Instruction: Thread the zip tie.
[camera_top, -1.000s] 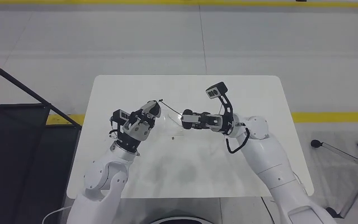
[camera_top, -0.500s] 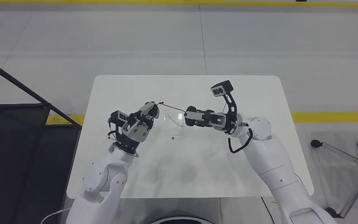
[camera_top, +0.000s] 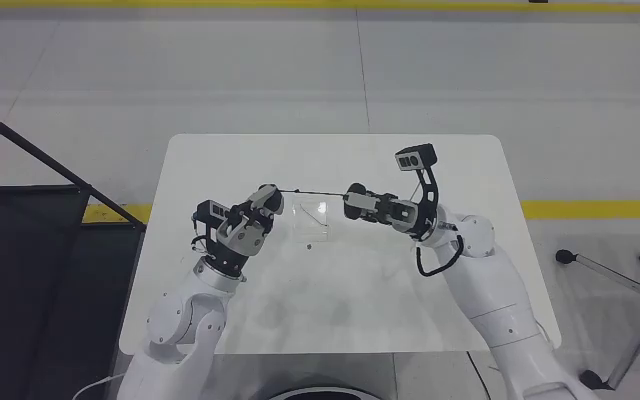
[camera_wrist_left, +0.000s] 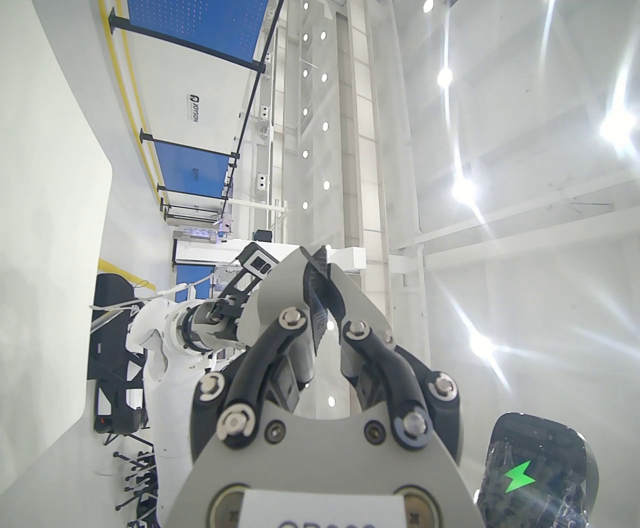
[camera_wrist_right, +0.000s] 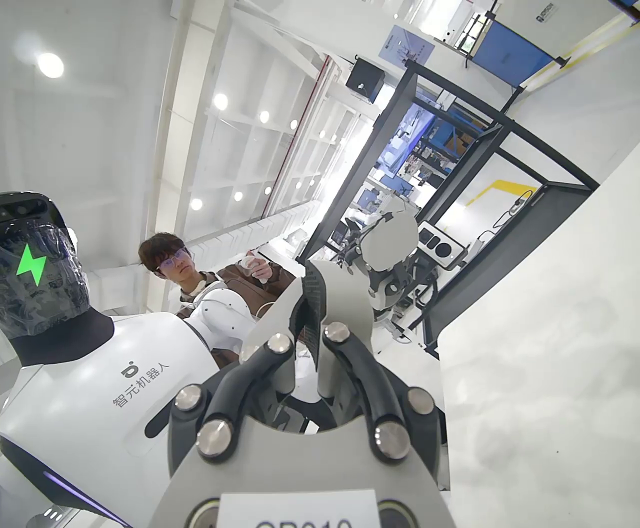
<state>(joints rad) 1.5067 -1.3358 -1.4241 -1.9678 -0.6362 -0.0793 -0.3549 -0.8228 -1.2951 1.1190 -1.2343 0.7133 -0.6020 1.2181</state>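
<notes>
A thin black zip tie (camera_top: 310, 192) runs nearly straight above the middle of the white table (camera_top: 440, 300), stretched between both grippers. My left gripper (camera_top: 270, 193) is shut on its left end. My right gripper (camera_top: 352, 191) is shut on its right end, roughly level with the left one. In the left wrist view the left gripper (camera_wrist_left: 317, 262) has its dark pads pressed together, and the other arm shows beyond it. The right gripper (camera_wrist_right: 311, 274) looks the same in the right wrist view, its pads closed tight. The tie itself is too thin to make out in either wrist view.
A small clear piece (camera_top: 315, 210) lies on the table just below the tie, with a tiny dark speck (camera_top: 311, 243) nearer the robot. A dark barrier (camera_top: 60, 230) stands off the table's left side.
My right gripper has drawn back to the right and slightly away from the robot. The tie, which stuck out at an angle from the right gripper, now lies taut between both.
</notes>
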